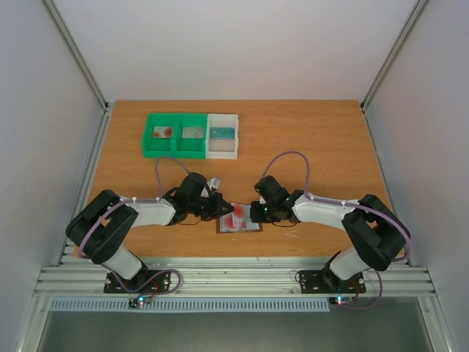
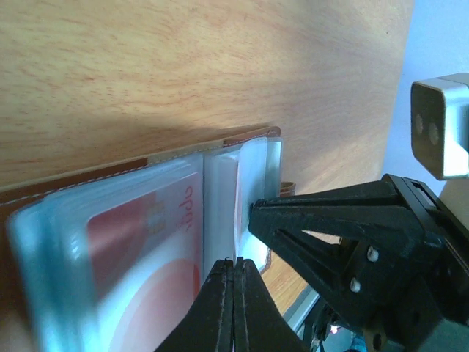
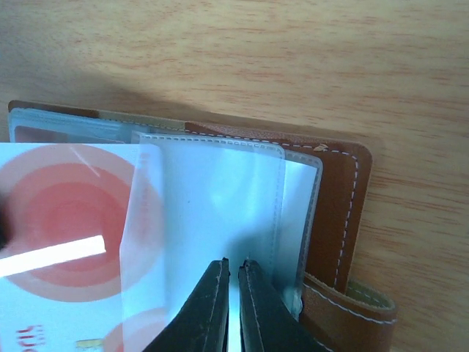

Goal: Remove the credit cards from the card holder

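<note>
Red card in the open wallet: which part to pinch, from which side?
Pinch the red card by its bare end, apparently sticking out past the clear sleeve, faces between the fingers. Come from the left arm's side and pull flat, away from the stitched edge of the card holder. The card lies flat and the sleeve seems open toward that side.

I count one counter (image 1: 330, 147) and two hands over it: one left hand (image 2: 234, 265) and one right hand (image 3: 233, 268). There is one brown card holder (image 1: 239, 220). One card with red circles (image 3: 66, 220) shows plainly. I cannot tell how many more sit in the clear sleeves (image 3: 220, 205), nor how many sleeves there are. At the back I count three bins: two green bins (image 1: 174, 152) and one white bin (image 1: 222, 155).
</note>
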Action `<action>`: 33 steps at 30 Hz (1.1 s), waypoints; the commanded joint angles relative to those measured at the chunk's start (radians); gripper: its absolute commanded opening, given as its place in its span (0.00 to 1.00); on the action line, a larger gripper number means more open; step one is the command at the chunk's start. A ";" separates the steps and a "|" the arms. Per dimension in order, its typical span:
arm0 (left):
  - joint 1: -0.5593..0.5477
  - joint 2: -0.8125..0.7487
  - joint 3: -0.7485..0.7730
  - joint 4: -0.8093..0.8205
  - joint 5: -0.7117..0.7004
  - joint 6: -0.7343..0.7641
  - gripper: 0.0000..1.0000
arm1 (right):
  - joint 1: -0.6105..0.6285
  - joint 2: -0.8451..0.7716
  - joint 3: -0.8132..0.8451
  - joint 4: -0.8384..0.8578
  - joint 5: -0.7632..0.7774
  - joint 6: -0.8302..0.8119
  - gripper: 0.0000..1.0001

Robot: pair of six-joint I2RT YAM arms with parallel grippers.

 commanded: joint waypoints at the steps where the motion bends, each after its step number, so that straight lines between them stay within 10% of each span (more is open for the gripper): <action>1: 0.019 -0.079 -0.012 -0.083 -0.027 0.060 0.00 | -0.012 -0.045 -0.012 -0.076 0.050 -0.038 0.06; 33: -0.025 -0.429 0.173 -0.471 0.389 0.429 0.00 | -0.080 -0.344 0.433 -0.665 -0.506 -0.411 0.35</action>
